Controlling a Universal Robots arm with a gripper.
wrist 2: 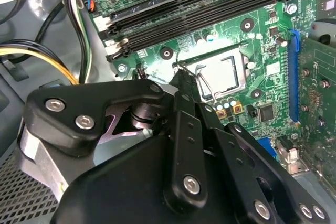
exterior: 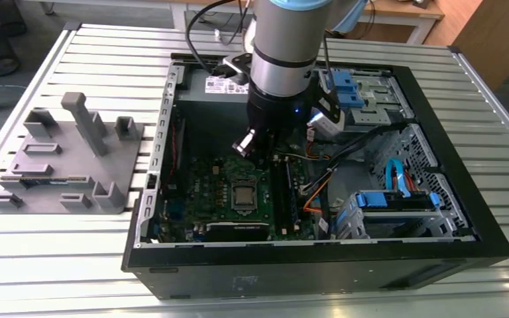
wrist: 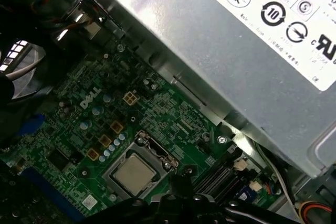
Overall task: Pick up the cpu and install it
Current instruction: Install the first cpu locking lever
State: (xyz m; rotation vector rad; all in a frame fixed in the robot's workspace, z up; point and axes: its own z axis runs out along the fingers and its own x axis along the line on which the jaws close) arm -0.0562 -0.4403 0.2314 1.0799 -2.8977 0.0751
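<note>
The cpu (exterior: 243, 195), a small silvery square, lies flat inside the metal-framed socket of the green board (exterior: 201, 199) in the open computer case. In both wrist views the cpu (wrist 2: 221, 76) (wrist: 133, 174) sits within the socket frame, a thin wire lever running along one side. My gripper (exterior: 246, 146) hangs low over the board just behind the socket in the exterior view. Its black fingers (wrist 2: 185, 95) come together to a point at the socket's corner, beside the lever. The gripper (wrist 2: 180, 75) (wrist: 180, 183) looks shut and holds nothing.
A grey plastic holder (exterior: 60, 165) with a memory stick in it stands on the slatted table at the exterior view's left. The silver power supply (wrist: 236, 51) walls one side. Black memory slots (wrist 2: 199, 9), cables (wrist 2: 31, 51) and a blue drive cage (exterior: 396, 202) crowd the case.
</note>
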